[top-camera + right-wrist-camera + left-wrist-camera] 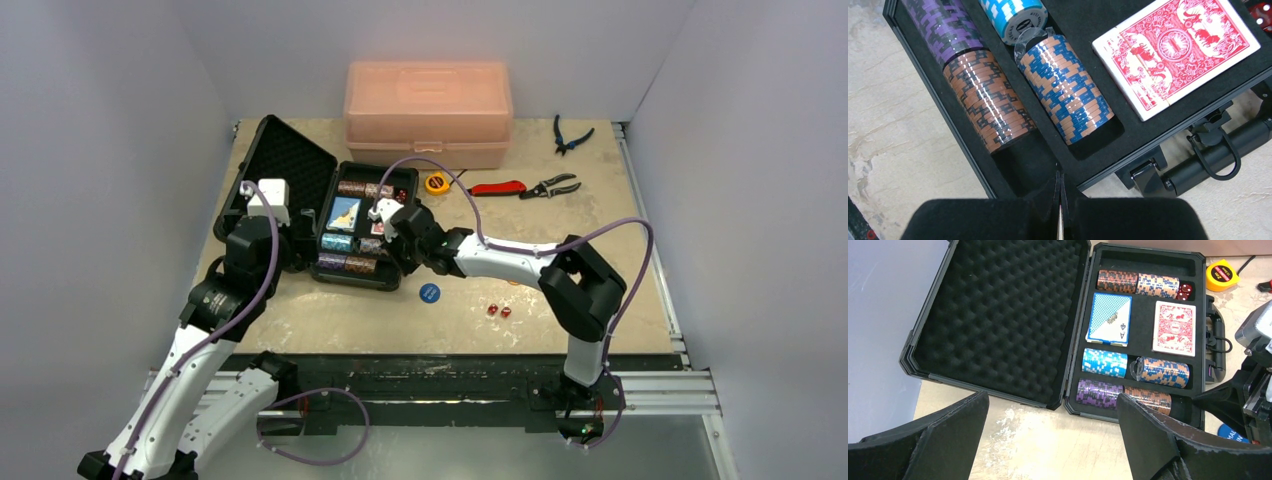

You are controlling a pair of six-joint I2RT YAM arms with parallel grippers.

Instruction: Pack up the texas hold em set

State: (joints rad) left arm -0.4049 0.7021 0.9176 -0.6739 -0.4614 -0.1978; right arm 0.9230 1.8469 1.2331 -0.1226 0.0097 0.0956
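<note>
The black briefcase (333, 272) lies open on the table, its foam-lined lid (998, 315) folded out to the left. The tray holds several chip stacks (1135, 281), a blue card deck (1109, 318), a red card deck (1174, 328) and two red dice (1186, 290). A blue disc (429, 292) and two red dice (498, 312) lie on the table to the right of the case. My left gripper (1053, 440) is open and empty over bare table by the case's near hinge corner. My right gripper (1059, 180) is shut above the tray's near right corner, by the orange chips (990, 107).
A translucent pink box (428, 112) stands at the back. A yellow tape measure (436, 183), red-handled cutters (520, 187) and blue pliers (570, 133) lie right of the case. The case handle (1218, 155) sticks out toward my right arm.
</note>
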